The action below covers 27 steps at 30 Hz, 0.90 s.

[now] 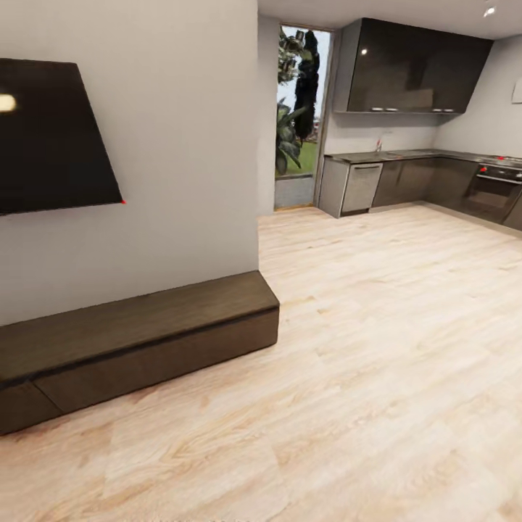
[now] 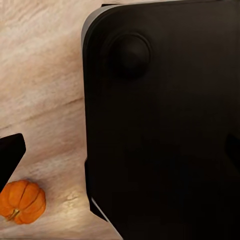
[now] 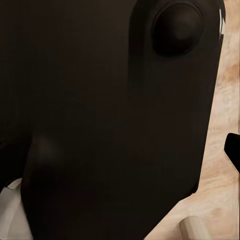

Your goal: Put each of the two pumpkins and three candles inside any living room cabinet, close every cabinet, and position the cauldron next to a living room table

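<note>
Home: wall television (image 1: pixel 51 134), probably fitted kitchen (image 1: pixel 428 174)

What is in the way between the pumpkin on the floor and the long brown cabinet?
That can't be told: the pumpkin lies on bare wood floor beside the robot's black base, while the closed cabinet appears separately, with open floor in front.

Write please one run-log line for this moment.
scene: living room, wood floor | cabinet: drawers closed, by wall | pumpkin: on floor near left claw | claws: state unclear
</note>
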Available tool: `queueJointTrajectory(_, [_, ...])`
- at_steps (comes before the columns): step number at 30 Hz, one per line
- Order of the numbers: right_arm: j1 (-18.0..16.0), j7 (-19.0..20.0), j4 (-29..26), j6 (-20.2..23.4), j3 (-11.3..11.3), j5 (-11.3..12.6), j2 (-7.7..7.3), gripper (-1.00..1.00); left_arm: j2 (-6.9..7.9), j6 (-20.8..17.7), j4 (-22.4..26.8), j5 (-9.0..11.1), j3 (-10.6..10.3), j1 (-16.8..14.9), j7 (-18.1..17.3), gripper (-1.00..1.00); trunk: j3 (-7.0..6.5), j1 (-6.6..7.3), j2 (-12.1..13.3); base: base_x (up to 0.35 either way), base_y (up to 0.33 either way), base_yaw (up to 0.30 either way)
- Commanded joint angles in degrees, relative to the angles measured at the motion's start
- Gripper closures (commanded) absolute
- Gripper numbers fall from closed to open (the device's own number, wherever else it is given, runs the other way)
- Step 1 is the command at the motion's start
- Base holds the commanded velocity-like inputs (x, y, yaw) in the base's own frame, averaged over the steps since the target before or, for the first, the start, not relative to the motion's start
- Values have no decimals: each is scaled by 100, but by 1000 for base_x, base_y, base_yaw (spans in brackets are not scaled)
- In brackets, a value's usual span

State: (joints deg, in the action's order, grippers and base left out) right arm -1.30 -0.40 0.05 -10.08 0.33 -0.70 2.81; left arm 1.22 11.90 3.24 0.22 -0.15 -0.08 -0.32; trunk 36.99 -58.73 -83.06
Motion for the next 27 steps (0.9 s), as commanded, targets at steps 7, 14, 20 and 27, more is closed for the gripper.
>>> queueJointTrajectory(7, [-2,-4,6,-72,2,-22,0,-100,1,14,1,2,-2,-1,-3,-100,29,0,-2,0,0,278])
queueJointTrajectory(14, [-2,-4,13,-107,2,-26,7,-100,1,14,1,5,-2,0,-3,-100,54,0,-2,0,0,278])
queueJointTrajectory(20, [-2,-4,13,-108,2,-26,9,-100,1,14,1,5,-2,-1,-3,-100,76,0,-2,0,0,278])
queueJointTrajectory(27, [-2,-4,14,-112,2,-26,8,-100,1,14,1,5,-2,-1,-3,-100,101,0,-2,9,0,278])
